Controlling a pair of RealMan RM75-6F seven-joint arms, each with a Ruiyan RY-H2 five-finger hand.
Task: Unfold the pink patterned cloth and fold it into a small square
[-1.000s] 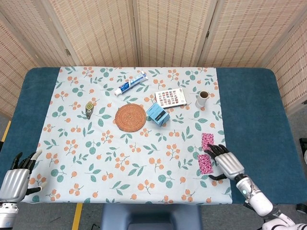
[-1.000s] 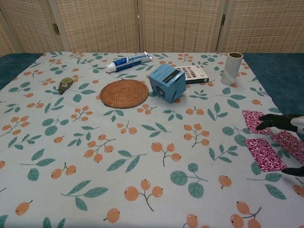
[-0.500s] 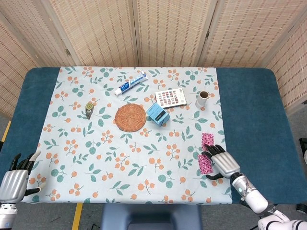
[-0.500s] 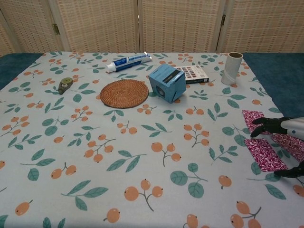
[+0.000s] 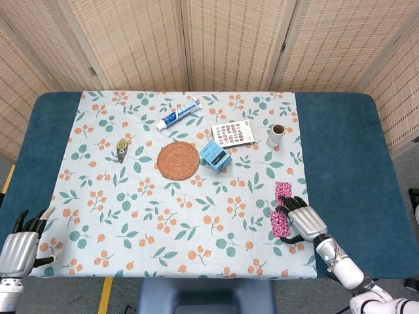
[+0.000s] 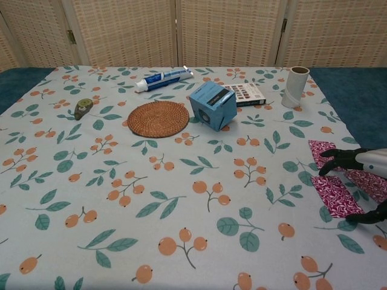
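The pink patterned cloth (image 5: 283,190) lies flat as a narrow strip near the right edge of the floral tablecloth (image 5: 144,196). In the chest view the cloth (image 6: 334,194) shows at the far right. My right hand (image 5: 303,221) lies over the cloth's middle and right side with its fingers spread, hiding part of it. In the chest view the right hand (image 6: 366,162) has its dark fingertips (image 6: 329,162) on the cloth and the thumb set apart lower down. My left hand (image 5: 23,243) hovers at the table's near left corner, fingers apart, holding nothing.
Further back on the table are a toothpaste tube (image 5: 178,114), a woven round coaster (image 5: 178,160), a blue box (image 5: 215,155), a patterned booklet (image 5: 233,132), a small cardboard tube (image 5: 275,135) and a small green tool (image 5: 122,149). Blue table surface (image 5: 347,163) lies right of the cloth.
My right hand has shifted a little left and toward me over the cloth. My left hand has sunk slightly lower at the near left corner.
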